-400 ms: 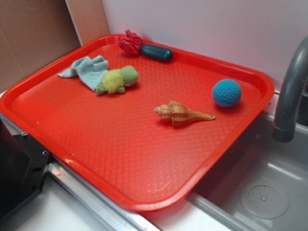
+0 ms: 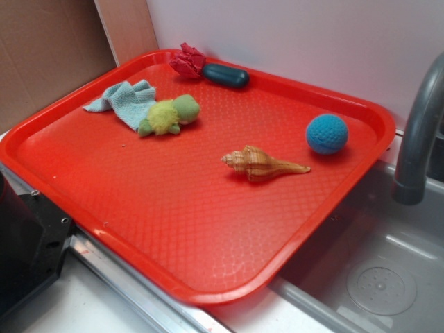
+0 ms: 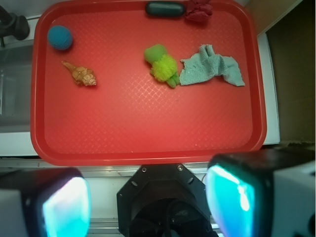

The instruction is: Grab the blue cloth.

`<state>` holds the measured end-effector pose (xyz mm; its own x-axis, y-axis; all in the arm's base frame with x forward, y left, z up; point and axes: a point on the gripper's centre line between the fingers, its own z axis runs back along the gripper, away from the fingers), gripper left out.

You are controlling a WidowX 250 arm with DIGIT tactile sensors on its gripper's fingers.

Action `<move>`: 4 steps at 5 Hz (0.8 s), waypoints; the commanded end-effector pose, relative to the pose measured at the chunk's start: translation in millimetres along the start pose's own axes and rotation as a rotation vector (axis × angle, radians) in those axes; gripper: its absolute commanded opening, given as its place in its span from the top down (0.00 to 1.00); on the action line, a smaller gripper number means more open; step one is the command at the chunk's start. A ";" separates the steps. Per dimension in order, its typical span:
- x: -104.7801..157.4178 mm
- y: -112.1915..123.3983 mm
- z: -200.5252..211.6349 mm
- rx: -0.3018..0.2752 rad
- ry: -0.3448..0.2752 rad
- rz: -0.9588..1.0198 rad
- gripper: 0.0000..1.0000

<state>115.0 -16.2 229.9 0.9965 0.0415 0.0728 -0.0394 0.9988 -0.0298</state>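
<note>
No change can be made out between the exterior view of a moment earlier and the present one: every object on the red tray point(image 2: 208, 229) lies where it lay, so the approach is judged barely begun.

Read left to right in the exterior view, the blue cloth point(image 2: 127, 101) is found crumpled at the tray's far left, touching the green plush toy point(image 2: 170, 114) just beside it. Behind them, against the far rim, a red fabric piece point(image 2: 188, 61) and a dark teal capsule point(image 2: 225, 75) are seen. The seashell point(image 2: 262, 164) lies near the middle, and the blue knitted ball point(image 2: 327, 134) is set well apart to the right, near the faucet point(image 2: 420, 139).

In the wrist view the fingers point(image 3: 148, 202) are seen spread wide, empty, high above the tray's near edge. The cloth point(image 3: 212, 71) appears toward the upper right there, so travel forward and sideways is judged necessary, with the plush to be avoided on closing.
</note>
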 end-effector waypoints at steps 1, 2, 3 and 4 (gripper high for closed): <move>35.4 88.2 -82.8 0.124 0.032 0.400 0.00; 68.1 112.1 -99.6 0.234 -0.151 0.495 0.00; 95.7 116.6 -139.9 0.228 -0.107 0.529 0.00; 106.4 124.8 -169.6 0.175 -0.113 0.513 0.00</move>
<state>225.0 97.3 48.1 0.8407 0.5207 0.1483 -0.5351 0.8410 0.0804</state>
